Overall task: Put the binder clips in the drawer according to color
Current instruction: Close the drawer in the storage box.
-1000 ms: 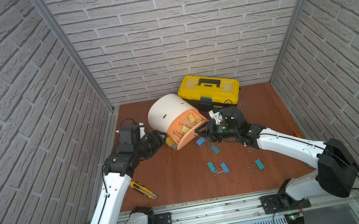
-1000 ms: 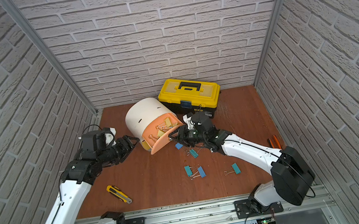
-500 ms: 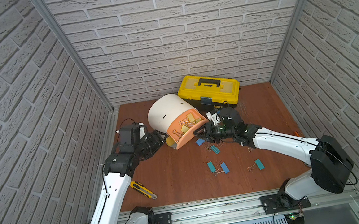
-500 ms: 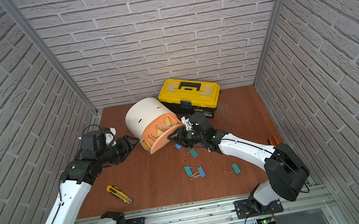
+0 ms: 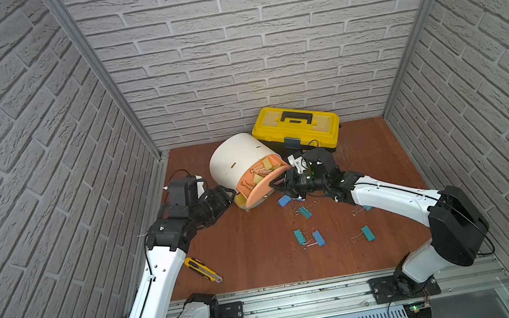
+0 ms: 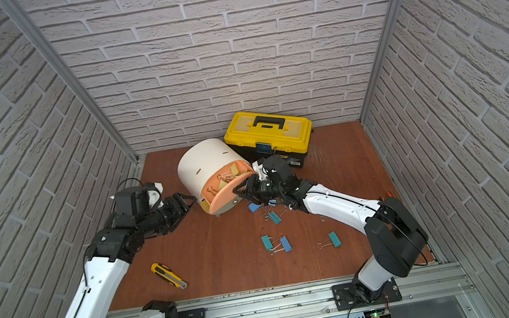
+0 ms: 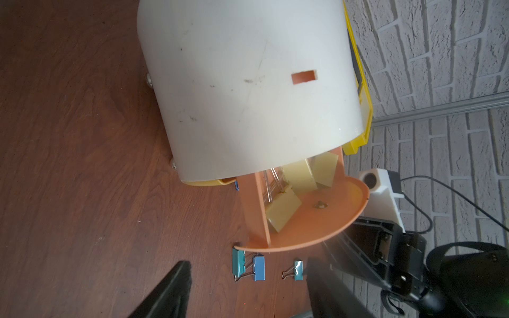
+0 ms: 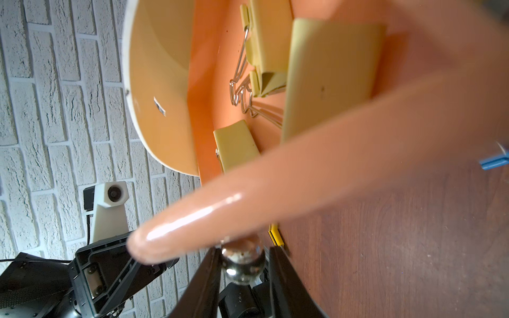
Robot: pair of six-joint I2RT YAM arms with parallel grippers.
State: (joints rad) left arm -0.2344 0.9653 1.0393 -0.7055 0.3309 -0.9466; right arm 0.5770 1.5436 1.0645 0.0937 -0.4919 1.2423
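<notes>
Your right gripper (image 5: pixel 274 185) straddles the small round metal knob (image 8: pixel 242 268) of the peach plastic drawer (image 5: pixel 260 189), which stands pulled out of the white drum-shaped cabinet (image 5: pixel 239 159). The jaws sit narrow about the knob, though you cannot tell whether they pinch it. Pale yellow folded-metal binder clips (image 5: pixel 263 167) lie heaped inside that drawer. Teal binder clips (image 5: pixel 299 236) and blue binder clips (image 5: pixel 318 237) lie scattered on the brown wooden floor (image 5: pixel 256 255) in front of the cabinet. Your left gripper (image 6: pixel 187 200) hovers just beside the cabinet's wall, jaws wide and empty. A yellow-and-black plastic toolbox (image 5: pixel 295 128) sits just behind the cabinet, and a yellow utility knife (image 5: pixel 202 270) lies well apart from it.
</notes>
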